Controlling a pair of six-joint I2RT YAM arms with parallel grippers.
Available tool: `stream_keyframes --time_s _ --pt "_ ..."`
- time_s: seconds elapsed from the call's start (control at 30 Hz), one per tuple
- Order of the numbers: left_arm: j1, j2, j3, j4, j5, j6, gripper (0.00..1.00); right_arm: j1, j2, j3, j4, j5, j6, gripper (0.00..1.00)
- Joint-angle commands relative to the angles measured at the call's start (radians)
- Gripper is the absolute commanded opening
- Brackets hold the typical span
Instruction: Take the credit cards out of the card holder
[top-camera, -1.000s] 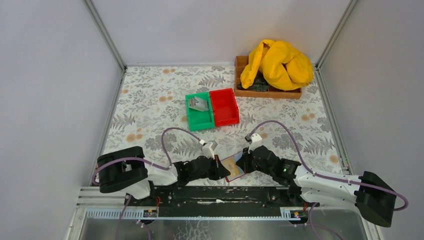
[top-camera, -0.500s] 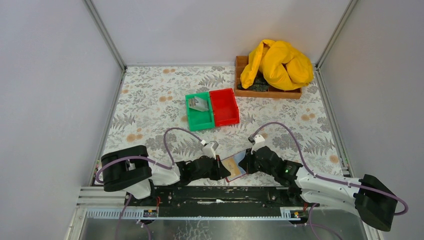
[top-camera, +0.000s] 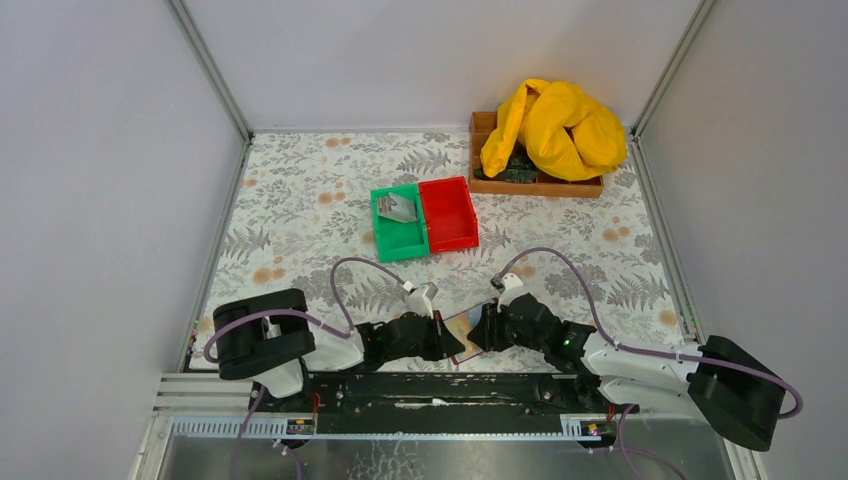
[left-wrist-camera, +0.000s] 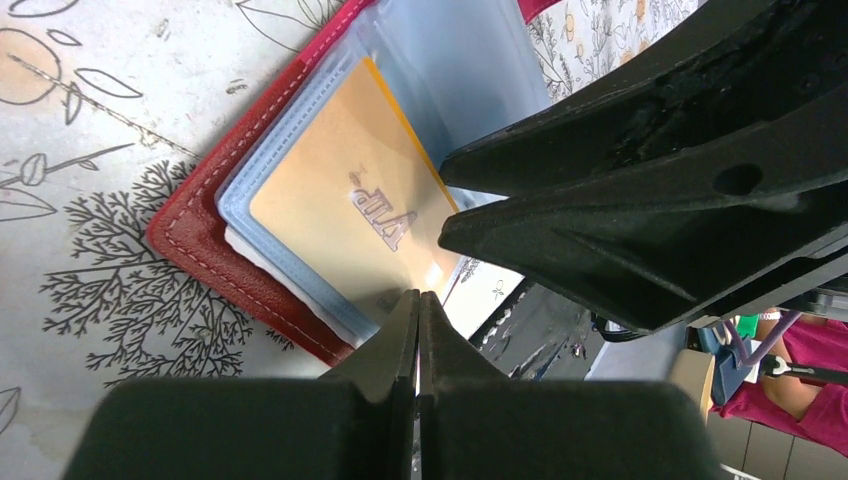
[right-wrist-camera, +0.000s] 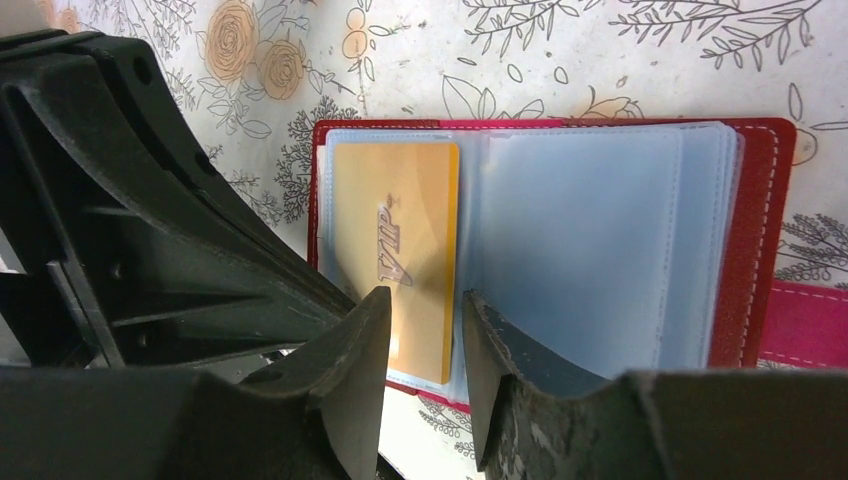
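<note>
At the table's near edge, the right gripper (right-wrist-camera: 425, 335) stands partly open, its jaws either side of the long inner edge of the gold VIP card (right-wrist-camera: 395, 230), gripping nothing yet. That card sits in a clear sleeve of the card holder (right-wrist-camera: 760, 230), which lies open on the floral cloth. The left gripper (left-wrist-camera: 418, 300) is closed at the holder's edge; whether it nips a sleeve, I cannot tell.

Grey cards (top-camera: 400, 208) already lie in the green bin (top-camera: 377, 228); the gold one remains, and the other sleeves in view look empty. Beside it sits a red bin (top-camera: 448, 215), and farther back a yellow cloth (top-camera: 550, 125). The left gripper's body crowds the card's side.
</note>
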Motion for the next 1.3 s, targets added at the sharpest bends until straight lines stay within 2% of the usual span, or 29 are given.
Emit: stream_keyframes --time_s 0.0,0.37,0.57,0.7,0.83,0.97,1.27 --pt "-0.002 0.041 -0.021 -0.021 0.004 0.002 0.00 -0.009 0.026 -0.016 0.090 -0.056 0.013 0.40" --pt "0.000 0.051 -0.029 -0.001 0.007 0.001 0.00 -0.032 -0.067 -0.018 0.144 -0.196 0.045 0.35" --pt "0.002 0.050 -0.034 0.001 0.005 0.004 0.00 -0.033 0.005 -0.030 0.222 -0.261 0.066 0.32" --pt "0.003 0.047 -0.039 0.005 0.003 0.001 0.00 -0.034 0.043 -0.045 0.276 -0.286 0.077 0.23" --pt "0.003 0.050 -0.039 0.006 0.002 0.002 0.00 -0.035 0.055 -0.049 0.317 -0.339 0.081 0.20" --pt "0.005 0.054 -0.034 0.007 0.006 0.005 0.00 -0.039 0.073 -0.047 0.304 -0.345 0.057 0.00" --pt "0.004 -0.033 -0.029 0.003 0.026 0.053 0.00 -0.066 0.112 -0.042 0.292 -0.319 0.045 0.00"
